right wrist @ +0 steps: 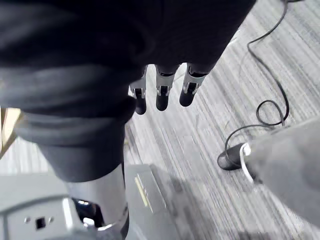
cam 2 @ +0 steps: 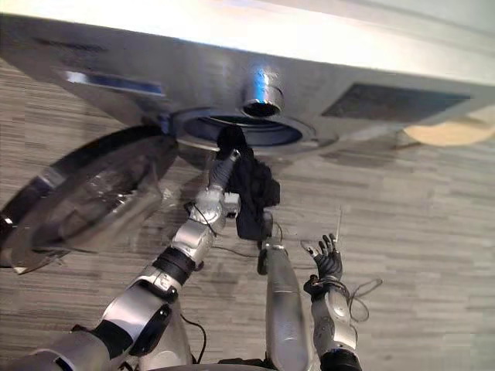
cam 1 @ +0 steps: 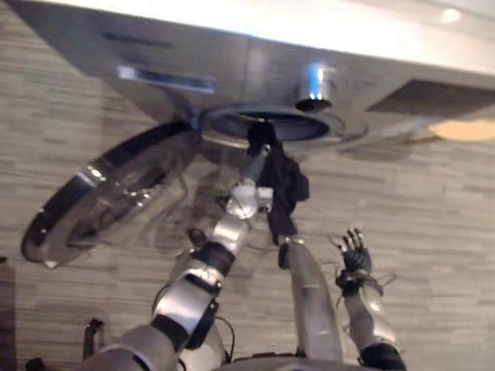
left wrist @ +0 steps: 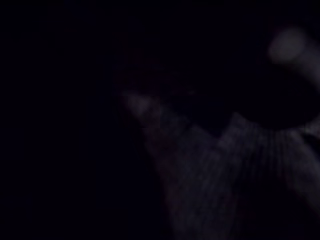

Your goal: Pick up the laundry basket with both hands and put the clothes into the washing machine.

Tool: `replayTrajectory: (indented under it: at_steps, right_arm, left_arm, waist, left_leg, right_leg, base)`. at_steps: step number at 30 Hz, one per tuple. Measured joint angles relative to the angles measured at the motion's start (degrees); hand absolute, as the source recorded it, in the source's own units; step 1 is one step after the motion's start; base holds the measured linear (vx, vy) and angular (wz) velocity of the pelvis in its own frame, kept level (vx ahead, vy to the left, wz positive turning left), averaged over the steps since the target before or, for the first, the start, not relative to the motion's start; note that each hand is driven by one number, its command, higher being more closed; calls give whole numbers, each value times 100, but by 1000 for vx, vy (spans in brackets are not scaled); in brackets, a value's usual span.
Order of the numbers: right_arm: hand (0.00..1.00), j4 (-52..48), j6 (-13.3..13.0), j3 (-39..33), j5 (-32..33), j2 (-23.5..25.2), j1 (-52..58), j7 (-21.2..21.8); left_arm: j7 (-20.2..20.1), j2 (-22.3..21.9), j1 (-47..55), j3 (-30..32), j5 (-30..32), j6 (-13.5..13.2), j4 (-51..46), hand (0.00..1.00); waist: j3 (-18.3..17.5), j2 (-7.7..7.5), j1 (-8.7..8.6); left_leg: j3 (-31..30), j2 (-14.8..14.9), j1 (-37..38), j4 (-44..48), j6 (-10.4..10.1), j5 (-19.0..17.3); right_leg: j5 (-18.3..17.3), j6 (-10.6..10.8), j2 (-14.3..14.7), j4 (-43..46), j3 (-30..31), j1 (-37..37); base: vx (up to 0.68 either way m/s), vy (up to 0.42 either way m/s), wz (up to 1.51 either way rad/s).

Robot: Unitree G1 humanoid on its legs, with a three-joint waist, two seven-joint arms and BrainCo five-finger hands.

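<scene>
Below the head camera, in the left eye view, stands one washer, seen from above, on a grey striped floor. Its one round door is swung fully open to the robot's left, and one shiny knob sits just above the one drum mouth. One dark cloth hangs in front of the mouth. The left hand reaches up to the mouth's lower edge and touches the cloth; the cloth covers it, so I cannot tell whether it grips. The right hand is held over the floor, to the right of the cloth and apart from it. One tan round shape lies on the floor past the washer's right corner, and the washer partly hides it.

From the right eye view the scene is the same: the cloth hangs between the mouth and the left forearm, and the right hand's fingers are spread and released.

Inside the left wrist view almost all is dark; one faint ribbed surface shows, and I cannot tell what it is.

Along the right wrist view, three straight fingers point at the bare floor and hold nothing.
</scene>
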Motion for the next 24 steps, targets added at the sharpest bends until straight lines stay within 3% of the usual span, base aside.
replayTrajectory:
  at_steps: [5, 7, 10, 12, 19, 22, 24]
  right_arm:
    - [0, -102, -103, -9, 166, 58, 31, -48]
    - [0, -184, -148, 17, 225, 115, 20, -39]
    - [0, -282, -206, 99, 337, 175, 11, -41]
    - [0, -352, -212, 112, 404, 275, 14, -35]
    - [0, -381, -394, 23, 567, 509, 40, -15]
    - [0, -409, -442, -149, 785, 518, 53, 8]
    - [0, -596, -447, -269, 930, 518, 145, 39]
  left_arm:
    - [111, 46, -1230, 631, -233, -7, 226, 100]
    - [101, 244, -1631, 845, -401, 10, 478, 100]
    - [100, 760, -2217, 1186, -653, 67, 803, 100]
    - [96, 1060, -2517, 1341, -741, 148, 948, 100]
    - [98, 2209, -3957, 1478, -1425, 235, 934, 100]
    - [162, 2631, -4901, 1426, -1642, 177, 841, 100]
    - [343, 2770, -5072, 1260, -1592, -180, 413, 100]
  waist:
    - [36, -51, -6]
    - [65, -104, -92]
    - [125, -220, -292]
    - [175, -317, -294]
    - [258, -338, -311]
    - [269, -330, -304]
    - [338, -320, -278]
  left_leg:
    - [-65, 447, -953, 907, 43, -253]
    - [-46, 598, -1191, 1174, 52, -360]
    - [75, 848, -1496, 1539, 73, -540]
    - [199, 1012, -1541, 1687, 65, -646]
    - [436, 1265, -1912, 1856, 88, -715]
    - [500, 1252, -2059, 1833, 104, -724]
    - [577, 1246, -2138, 1837, 117, -730]
  right_leg:
    - [-207, -112, 197, 881, 180, -1122]
    - [-225, -126, 292, 1083, 272, -1418]
    - [-222, -125, 456, 1284, 432, -1851]
    - [-183, -111, 601, 1293, 539, -1995]
    - [16, -95, 783, 1118, 679, -2400]
    - [66, -45, 776, 1015, 691, -2547]
    - [78, -39, 767, 1011, 734, -2663]
  base:
    - [-60, -52, -35]
    - [-39, -17, -42]
    - [-28, 17, -47]
    - [-5, 29, -56]
    - [27, 63, -31]
    - [27, 77, -9]
    - [36, 81, -9]
